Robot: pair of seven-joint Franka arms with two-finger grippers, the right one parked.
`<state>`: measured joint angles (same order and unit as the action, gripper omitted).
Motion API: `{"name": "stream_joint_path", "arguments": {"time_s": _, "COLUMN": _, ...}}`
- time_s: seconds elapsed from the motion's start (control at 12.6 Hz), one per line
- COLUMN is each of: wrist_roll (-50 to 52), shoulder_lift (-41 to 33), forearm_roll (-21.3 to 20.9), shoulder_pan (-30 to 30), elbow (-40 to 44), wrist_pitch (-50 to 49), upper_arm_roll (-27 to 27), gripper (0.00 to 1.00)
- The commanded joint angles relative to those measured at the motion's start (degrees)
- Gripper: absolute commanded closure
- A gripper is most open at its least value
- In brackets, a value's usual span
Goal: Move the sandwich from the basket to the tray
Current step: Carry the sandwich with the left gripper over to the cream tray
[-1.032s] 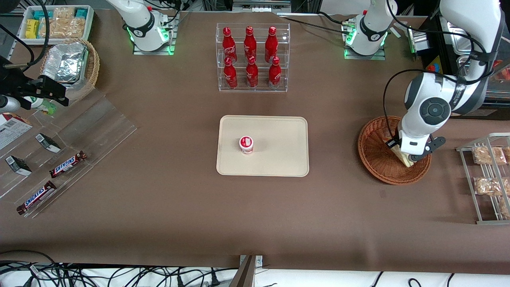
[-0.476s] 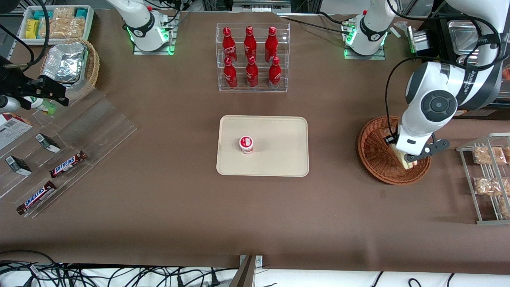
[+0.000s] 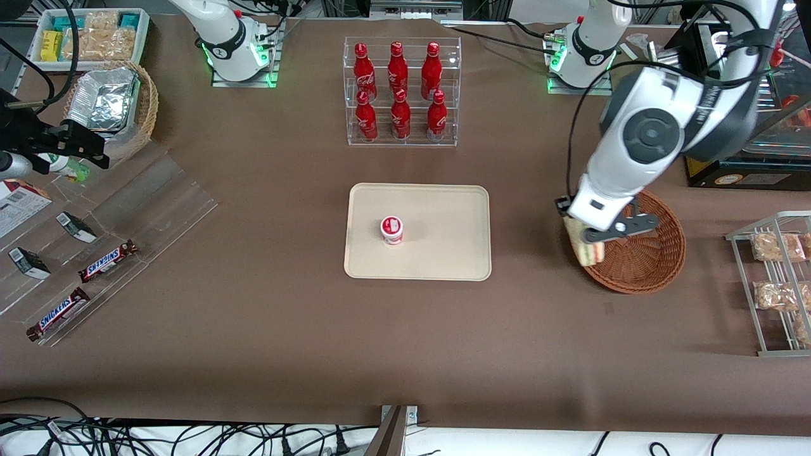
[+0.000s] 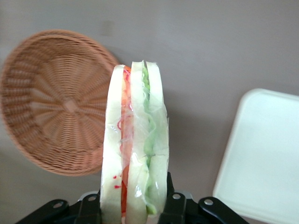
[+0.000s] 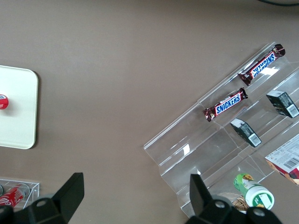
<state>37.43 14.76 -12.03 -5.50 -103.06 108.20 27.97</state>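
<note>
While the tool [image 3: 586, 244] clamps the sandwich [image 3: 587, 249] | raised above basket [image 3: 656, 266] rim | tray [image 3: 437, 253] well apart

1. The working left arm reaches from its base down toward the tabletop, its large white and grey joint housing facing the front camera.
2. The wrist slants downward, and a black cable loops from the forearm to the wrist.
3. The claw [image 3: 588, 235] hangs above the rim of the basket [image 3: 652, 266], on the side nearer the tray [image 3: 443, 253].
4. Its two black fingers [image 4: 174, 207] are closed on the sandwich [image 4: 135, 149], pressing the bread faces from both sides.
5. The sandwich stands on edge between the fingers, its layered cut face toward the wrist camera, lifted clear of the basket.
</note>
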Motion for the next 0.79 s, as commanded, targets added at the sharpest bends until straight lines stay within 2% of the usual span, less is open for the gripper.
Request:
{"name": "stream_joint_path", "arguments": {"time_s": 0.0, "wrist_roll": -0.5, "shoulder_lift": 3.5, "forearm_roll": 0.9, "shoulder_pan": 3.6, "elbow": 2.2, "wrist_pitch": 1.1, "upper_arm_roll": 2.4, "gripper": 0.57}}
{"name": "stream_joint_path", "arguments": {"time_s": 0.24, "wrist_roll": 4.9, "shoulder_lift": 6.8, "forearm_roll": 0.1, "shoulder_pan": 9.6, "elbow": 2.1, "wrist_pitch": 7.1, "upper_arm_roll": 2.3, "gripper": 0.57}}
{"name": "stream_joint_path", "arguments": {"time_s": 0.48, "wrist_roll": 7.0, "shoulder_lift": 9.7, "forearm_roll": -0.4, "shoulder_pan": 12.8, "elbow": 2.0, "wrist_pitch": 11.1, "upper_arm_roll": 2.0, "gripper": 0.57}}
{"name": "stream_joint_path", "arguments": {"time_s": 0.71, "wrist_roll": 11.8, "shoulder_lift": 12.9, "forearm_roll": -5.6, "shoulder_pan": 15.5, "elbow": 2.0, "wrist_pitch": 14.1, "upper_arm_roll": 2.1, "gripper": 0.57}}
